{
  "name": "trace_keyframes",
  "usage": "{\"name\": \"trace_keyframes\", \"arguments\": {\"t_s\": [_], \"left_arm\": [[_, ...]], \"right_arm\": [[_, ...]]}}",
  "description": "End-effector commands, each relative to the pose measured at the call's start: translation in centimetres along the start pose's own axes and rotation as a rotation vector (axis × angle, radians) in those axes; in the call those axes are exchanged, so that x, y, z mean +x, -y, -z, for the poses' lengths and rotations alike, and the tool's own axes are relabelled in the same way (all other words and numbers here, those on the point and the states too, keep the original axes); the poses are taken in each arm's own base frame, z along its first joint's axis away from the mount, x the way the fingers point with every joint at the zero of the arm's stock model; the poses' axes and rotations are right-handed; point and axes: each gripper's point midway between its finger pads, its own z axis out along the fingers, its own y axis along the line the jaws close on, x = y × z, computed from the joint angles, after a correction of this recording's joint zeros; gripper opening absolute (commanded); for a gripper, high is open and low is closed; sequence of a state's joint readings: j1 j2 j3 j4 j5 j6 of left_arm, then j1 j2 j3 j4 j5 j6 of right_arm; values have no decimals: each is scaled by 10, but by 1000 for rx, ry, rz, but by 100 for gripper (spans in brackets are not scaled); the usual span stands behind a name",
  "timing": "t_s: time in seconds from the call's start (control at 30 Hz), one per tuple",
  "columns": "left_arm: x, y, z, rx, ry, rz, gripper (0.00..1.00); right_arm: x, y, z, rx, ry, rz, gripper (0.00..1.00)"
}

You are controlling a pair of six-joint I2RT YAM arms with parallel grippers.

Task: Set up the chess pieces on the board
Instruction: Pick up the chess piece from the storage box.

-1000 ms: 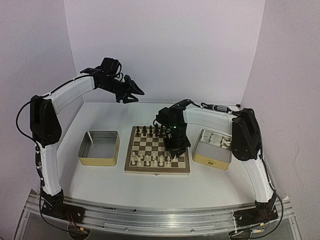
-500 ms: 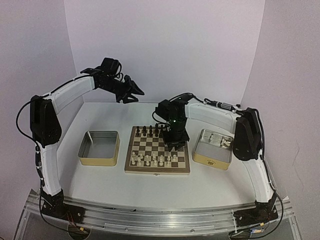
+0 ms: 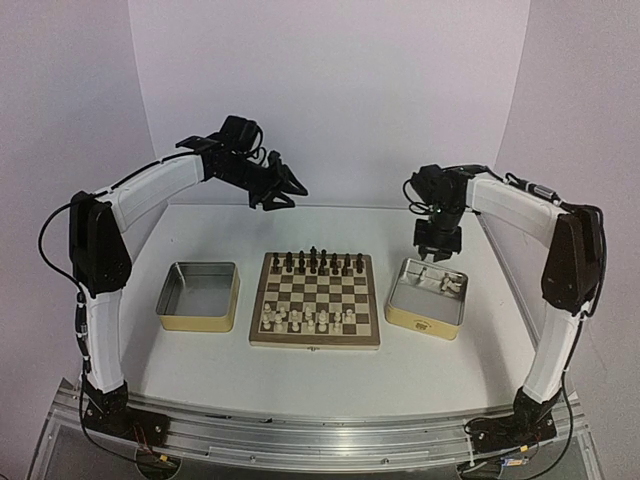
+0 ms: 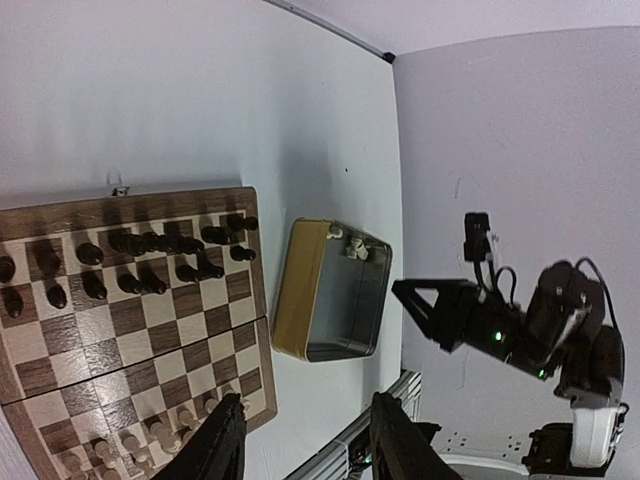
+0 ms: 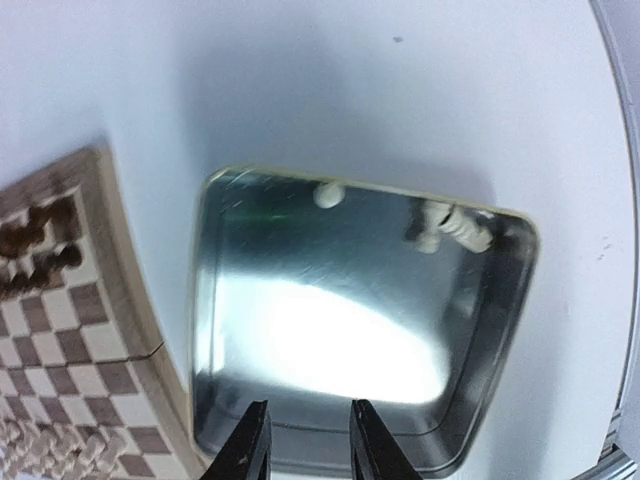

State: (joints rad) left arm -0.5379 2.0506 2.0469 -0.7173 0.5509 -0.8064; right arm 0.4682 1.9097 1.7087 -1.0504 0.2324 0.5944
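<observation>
Board [image 3: 315, 300]. Lies flat at the middle of the table [image 3: 300, 375], between two metal tins and just beside each. Cannot tell whether it touches the right one.

Chess pieces [image 3: 305, 319]. Stand mostly in the two near rows of the board, upright as far as can be made out, too small in the overhead view to tell types or count. A few more lie inside the right tin [image 3: 428, 312], gathered along its far wall: one alone, the others close together toward a corner.

Dark pieces [image 3: 315, 263]. Line the far rows of the board, opposite the cream ones.

Left tin [image 3: 198, 312]. Sits on the table left of the board.

Left gripper [image 3: 285, 186]. Hangs high over the far side of the table, well apart from the board and both tins. Jaws stand moderately parted in the wrist view, with only the distant board corner, table and metal rail showing between them. Grips nothing.

Right gripper [image 3: 438, 246]. Hangs above the right tin, clear of its rim, pointing down into it. Jaws stand narrowly parted, with the tin's near wall showing through the gap. Grips nothing, and touches none of the pieces in the tin.
</observation>
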Motion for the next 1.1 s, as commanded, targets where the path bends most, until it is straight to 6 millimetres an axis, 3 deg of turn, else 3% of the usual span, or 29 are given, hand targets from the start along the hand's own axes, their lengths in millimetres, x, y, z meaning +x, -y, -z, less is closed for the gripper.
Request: {"name": "trace_keyframes", "arguments": {"t_s": [0.0, 0.27, 0.47, 0.83, 1.07], "left_arm": [[3, 17, -8, 14, -5, -64, 42], [2, 18, -12, 18, -8, -60, 42], [0, 18, -16, 19, -14, -55, 41], [-6, 19, -22, 22, -13, -50, 42], [-10, 18, -25, 29, -15, -43, 42]], "right_arm": [[-19, 16, -25, 24, 63, -110, 27], [-29, 18, -76, 19, 59, -240, 26], [-31, 20, -101, 37, 62, -268, 25], [-38, 24, -127, 54, 54, -267, 25], [-45, 22, -130, 35, 66, -248, 23]]}}
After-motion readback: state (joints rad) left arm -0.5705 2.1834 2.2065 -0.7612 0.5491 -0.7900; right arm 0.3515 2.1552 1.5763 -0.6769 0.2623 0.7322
